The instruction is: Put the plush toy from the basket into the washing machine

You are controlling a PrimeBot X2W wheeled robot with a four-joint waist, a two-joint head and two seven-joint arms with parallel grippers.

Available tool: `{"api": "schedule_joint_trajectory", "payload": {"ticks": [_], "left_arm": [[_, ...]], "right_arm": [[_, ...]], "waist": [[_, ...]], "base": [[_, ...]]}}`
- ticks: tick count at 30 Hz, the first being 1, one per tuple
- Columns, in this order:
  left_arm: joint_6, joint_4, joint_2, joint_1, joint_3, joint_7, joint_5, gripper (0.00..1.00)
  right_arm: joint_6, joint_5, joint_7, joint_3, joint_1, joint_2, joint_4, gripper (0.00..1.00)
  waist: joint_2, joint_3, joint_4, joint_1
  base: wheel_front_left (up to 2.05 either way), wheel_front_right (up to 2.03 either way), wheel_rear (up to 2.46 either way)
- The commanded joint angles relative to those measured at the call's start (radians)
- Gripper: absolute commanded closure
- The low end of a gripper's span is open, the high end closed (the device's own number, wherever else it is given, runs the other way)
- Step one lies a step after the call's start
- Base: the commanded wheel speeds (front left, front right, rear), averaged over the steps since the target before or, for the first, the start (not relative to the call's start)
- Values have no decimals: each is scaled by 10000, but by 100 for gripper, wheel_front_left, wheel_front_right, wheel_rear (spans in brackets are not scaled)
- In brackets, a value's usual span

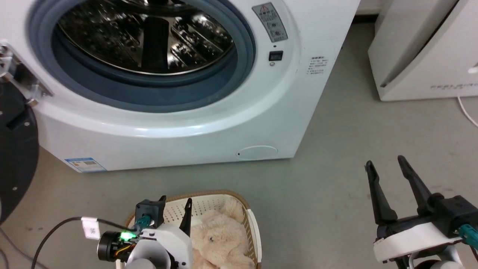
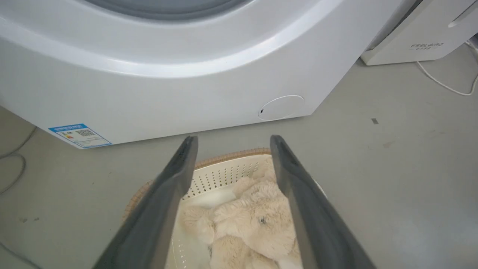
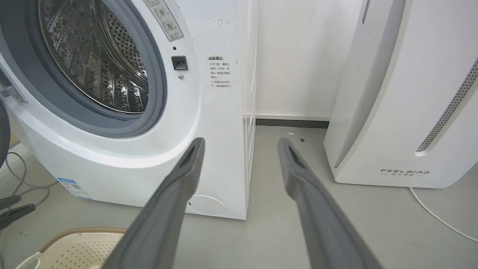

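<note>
Closest in, the left gripper (image 2: 233, 139) hangs right over the basket (image 2: 231, 154), fingers spread wide with nothing in them. As far as I can tell they're not touching anything. Below them, in the left wrist view, the plush toy (image 2: 257, 220) lies inside the basket, slumped toward its right side. It's shaggy cream fur, so I'd guess very light and totally squishy, and it should compress a lot before the fingers really bite. I'd go for the thick middle of the body rather than a floppy limb, which could just slide out. Its long axis looks to run across the basket, from the robot toward the machine. One small dark eye faces up and rounded limbs reach to the far end. The near end is cut off, so I can't say for sure which way the head points. The right gripper (image 1: 385, 161) is well off to the side over bare floor (image 1: 336, 209), also wide open and empty. Past the basket sits the washing machine (image 1: 186, 130), with its door (image 1: 15, 149) swung out to the left and the steel drum (image 1: 149, 37) empty. Further back on the right is a plain white appliance (image 1: 422, 56).
</note>
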Motion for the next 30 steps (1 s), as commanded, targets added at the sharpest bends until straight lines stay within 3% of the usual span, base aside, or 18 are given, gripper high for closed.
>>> {"api": "schedule_joint_trajectory", "payload": {"ticks": [1,6,18,30], "left_arm": [[-75,387,104,-310,-122,113,-130,0],[-155,1314,404,-815,-344,522,-199,0],[-345,2622,718,-1739,-830,411,-409,0],[-263,3989,1246,-2747,-2181,688,196,0]], "right_arm": [[-4,125,-111,-28,-186,0,-80,0],[-5,289,-215,4,-329,-1,-149,0],[-5,602,-444,-51,-596,-1,-303,0],[-6,921,-694,-82,-846,-1,-456,0]], "waist": [[0,259,-108,-1],[0,698,-274,-1],[0,1614,-554,-1],[0,2670,-749,-1]], "base": [[0,0,0],[0,0,0],[0,0,0],[0,0,0]]}}
